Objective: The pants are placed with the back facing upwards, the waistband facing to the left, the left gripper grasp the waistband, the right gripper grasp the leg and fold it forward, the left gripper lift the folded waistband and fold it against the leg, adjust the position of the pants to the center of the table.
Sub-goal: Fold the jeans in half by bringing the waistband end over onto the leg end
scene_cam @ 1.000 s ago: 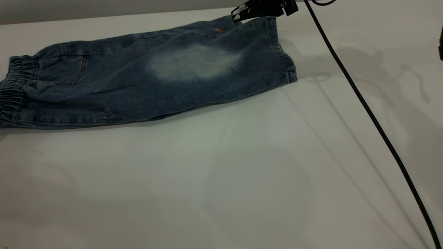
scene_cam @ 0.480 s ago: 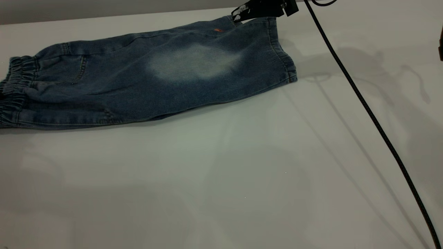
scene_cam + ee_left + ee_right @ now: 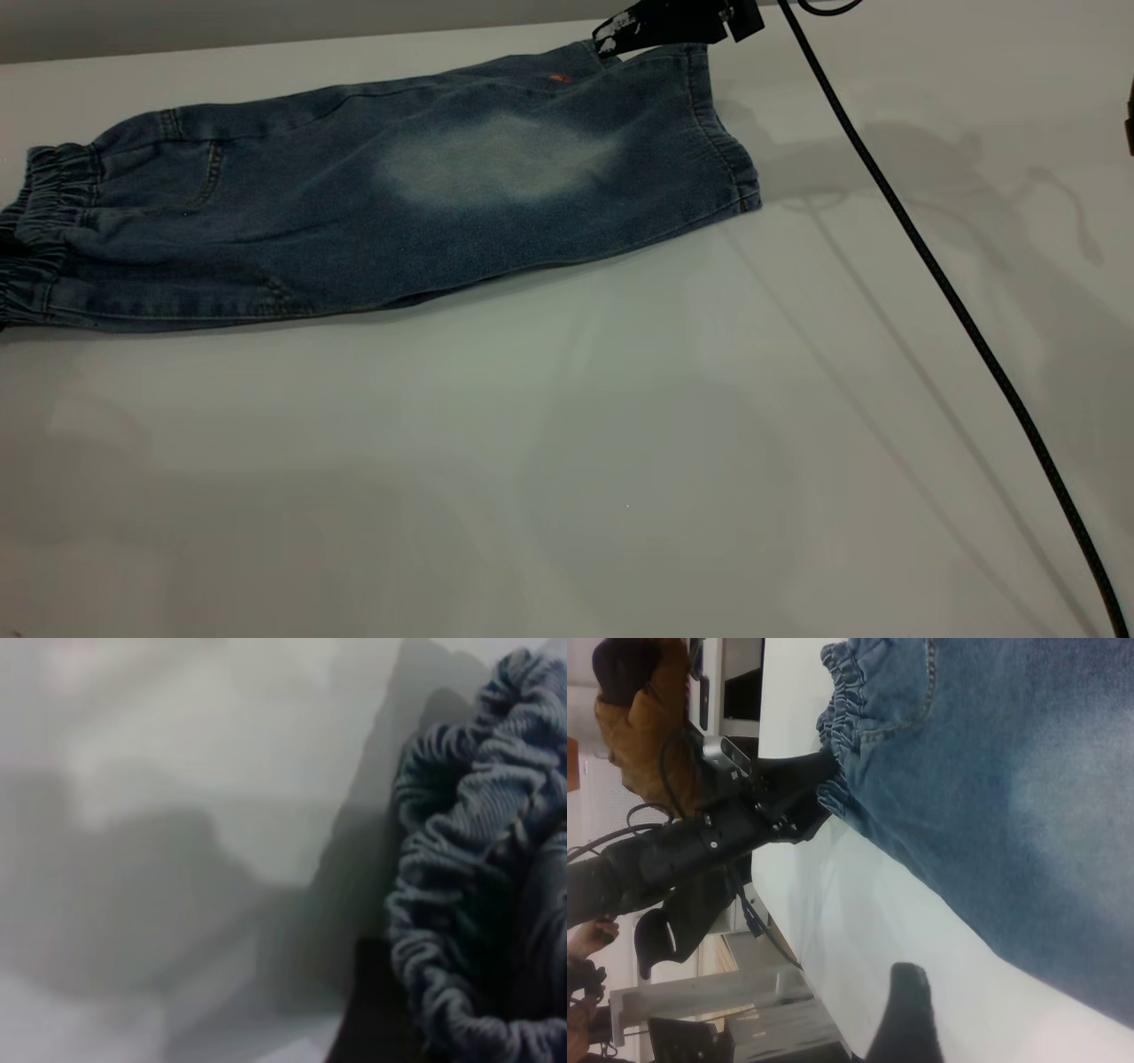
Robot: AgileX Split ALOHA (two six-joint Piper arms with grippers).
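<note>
Pants (image 3: 399, 195) folded lengthwise at far left of table (image 3: 620, 443), soft faded denim, pale oval on leg (image 3: 505, 159); right gripper (image 3: 625, 31) at far hem corner, finger state cannot tell. Left wrist view: ruched waistband (image 3: 469, 904) bunched close, thick elastic gathers; one own finger dark at bottom edge. Right wrist view: left gripper (image 3: 811, 780) clamped on waistband edge. Risk, judged: shallow bite on springy gathers slipping mid-lift; layers sliding on smooth tabletop, skewing fold

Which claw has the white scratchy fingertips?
The right gripper, by the far hem corner of the pants. The left gripper, at the waistband, is plain black all over.
</note>
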